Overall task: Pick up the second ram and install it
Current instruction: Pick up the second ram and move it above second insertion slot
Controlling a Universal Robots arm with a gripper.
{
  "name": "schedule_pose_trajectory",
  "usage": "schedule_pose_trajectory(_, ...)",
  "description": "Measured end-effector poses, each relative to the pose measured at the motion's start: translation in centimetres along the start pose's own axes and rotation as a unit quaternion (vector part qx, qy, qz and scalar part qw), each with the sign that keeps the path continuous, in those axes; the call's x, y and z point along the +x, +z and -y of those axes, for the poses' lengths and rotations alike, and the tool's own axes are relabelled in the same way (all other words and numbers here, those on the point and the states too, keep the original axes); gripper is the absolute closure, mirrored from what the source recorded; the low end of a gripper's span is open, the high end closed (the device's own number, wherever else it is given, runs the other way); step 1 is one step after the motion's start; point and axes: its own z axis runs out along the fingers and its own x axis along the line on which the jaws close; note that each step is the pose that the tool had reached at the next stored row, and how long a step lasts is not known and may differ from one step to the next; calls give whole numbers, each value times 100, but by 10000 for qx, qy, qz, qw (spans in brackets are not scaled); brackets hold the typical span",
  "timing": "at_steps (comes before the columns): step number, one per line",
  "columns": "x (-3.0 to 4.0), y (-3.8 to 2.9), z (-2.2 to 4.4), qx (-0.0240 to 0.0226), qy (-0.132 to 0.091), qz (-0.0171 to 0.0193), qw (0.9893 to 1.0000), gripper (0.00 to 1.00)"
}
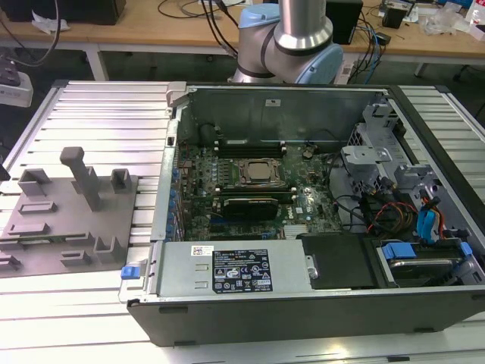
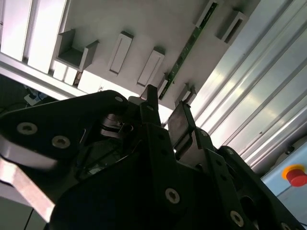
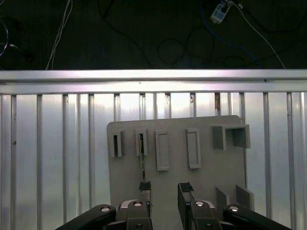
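Observation:
The second ram (image 3: 142,158) is a thin green stick standing on edge in a slot of the grey fixture plate (image 3: 206,196). In the second wrist view the second ram (image 2: 184,55) appears as a long narrow green strip between the plate's grey holders. My gripper (image 3: 165,188) hovers above the plate, open, with nothing between its black fingers (image 3: 145,187). One finger lines up with the near end of the stick, the other sits off to its side. In the second wrist view, the gripper (image 2: 165,103) is apart from the stick.
The grey fixture plate (image 1: 45,227) with upright holders lies on the ribbed aluminium table (image 1: 98,106) at the exterior view's left. The open computer case (image 1: 303,227) sits at that view's right, its motherboard (image 1: 250,182) and cables exposed. The arm's base (image 1: 288,38) stands behind the case.

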Motion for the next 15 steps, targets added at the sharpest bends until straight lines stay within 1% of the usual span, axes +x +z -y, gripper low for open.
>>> schedule_pose_trajectory(6, 1, 31, 1, 0, 0, 0, 10000, 64)
schedule_pose_trajectory(10, 2, 71, 3, 0, 0, 0, 10000, 64)
schedule_pose_trajectory(15, 2, 102, 4, -1, 0, 0, 10000, 64)
